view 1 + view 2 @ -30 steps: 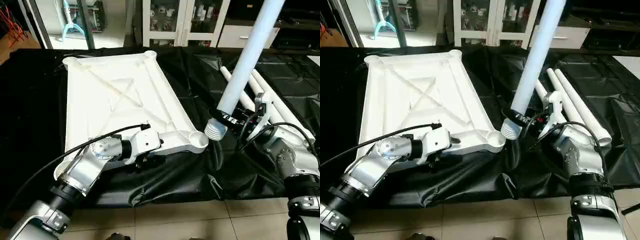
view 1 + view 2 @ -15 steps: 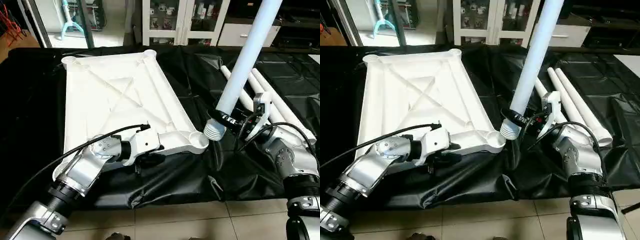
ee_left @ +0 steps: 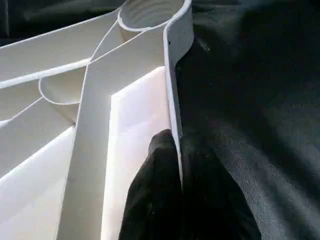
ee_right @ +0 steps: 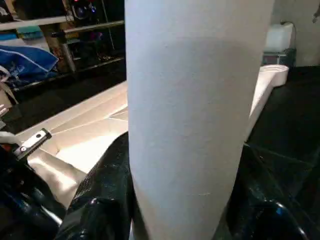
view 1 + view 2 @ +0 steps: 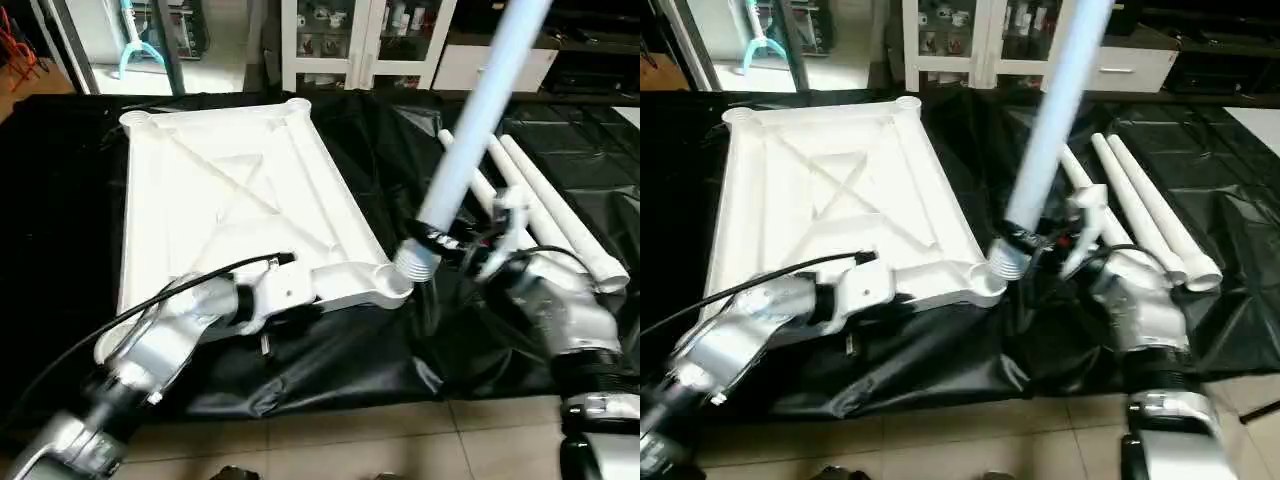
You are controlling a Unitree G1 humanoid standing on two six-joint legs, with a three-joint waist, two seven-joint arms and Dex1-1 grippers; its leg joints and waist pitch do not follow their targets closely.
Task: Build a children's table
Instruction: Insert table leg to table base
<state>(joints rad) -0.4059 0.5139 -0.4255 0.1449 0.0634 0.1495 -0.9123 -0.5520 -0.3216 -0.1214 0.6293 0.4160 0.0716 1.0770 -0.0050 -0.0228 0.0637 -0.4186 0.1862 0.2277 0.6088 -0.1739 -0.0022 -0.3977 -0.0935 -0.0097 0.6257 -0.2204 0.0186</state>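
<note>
Tabletop [image 5: 230, 190] lies underside up on black sheeting [image 5: 330, 360] over the counter, filling the 9 to 12 o'clock part of the head view. It is white moulded plastic, glossy, with a raised rim, X-ribs and round corner sockets. The near-right socket [image 5: 385, 280] sits about centre frame.

Left gripper [image 3: 175, 165] is clamped on the tabletop's near rim wall, one black finger either side of the thin plastic edge in the wrist view. Right gripper [image 5: 455, 245] is closed around a leg [image 5: 470, 130], near its lower end. This is a long white tapered tube, smooth, with a ribbed threaded tip [image 5: 413, 262]. The leg leans up toward 1 o'clock, and its tip is just beside the near-right socket, not seated.

Spare legs [image 5: 545, 210] lie side by side on the sheeting at 2 o'clock, with open tube ends toward the counter's right edge.

Risks, as judgement:
- The leg is tilted, so its tip may catch the socket lip and cross-thread or skid off.
- The slick tube could rotate or slip in the right gripper when pushed down.
- The left gripper's hold is on a thin rim only. Side load from the leg could shove the light tabletop across the slippery wrinkled sheeting, or pop the rim free.
- The long leg gives leverage, so a small wrist error means a big miss at the tip.
</note>
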